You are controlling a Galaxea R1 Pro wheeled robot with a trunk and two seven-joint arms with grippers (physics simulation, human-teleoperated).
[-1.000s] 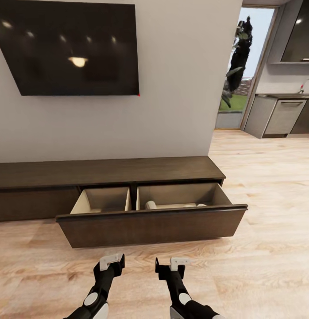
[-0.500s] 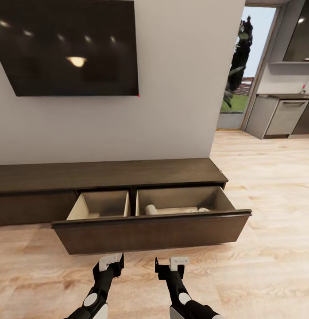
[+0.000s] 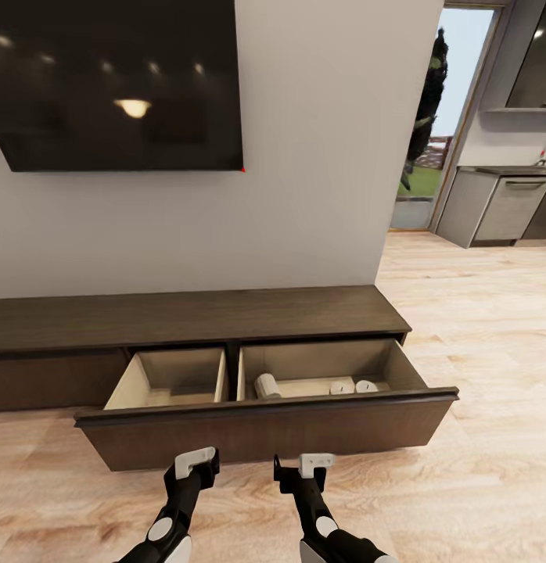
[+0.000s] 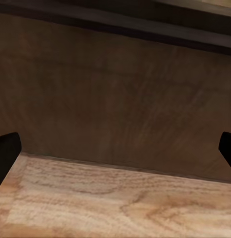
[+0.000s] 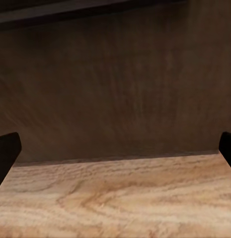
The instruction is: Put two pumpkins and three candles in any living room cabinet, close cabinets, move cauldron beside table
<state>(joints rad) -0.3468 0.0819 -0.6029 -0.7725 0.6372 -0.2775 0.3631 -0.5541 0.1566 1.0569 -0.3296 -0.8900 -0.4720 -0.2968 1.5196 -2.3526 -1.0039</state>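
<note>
Since the earlier frames the whole head view has crept closer to the cabinet (image 3: 226,317) and looks more steeply into its open drawer (image 3: 265,430); that is the camera advancing, not the furniture. The drawer stands pulled out under the wall TV (image 3: 116,78), its long front running across the view. In its right compartment lie three pale candles (image 3: 267,385): one on its side, long axis running roughly front to back, and two smaller ones (image 3: 341,386) that seem upright, though they are too small to be sure. The left compartment looks empty of pumpkins.

The left gripper (image 3: 196,465) and right gripper (image 3: 303,469) hover low over the plank floor (image 3: 476,485), just before the drawer front, both with fingers spread wide and holding nothing; the wrist views face the dark front panel.

The risk from here is a knock: rolling further forward could drive the fingers into the panel, and a hard shove could set the lying candle rolling.
</note>
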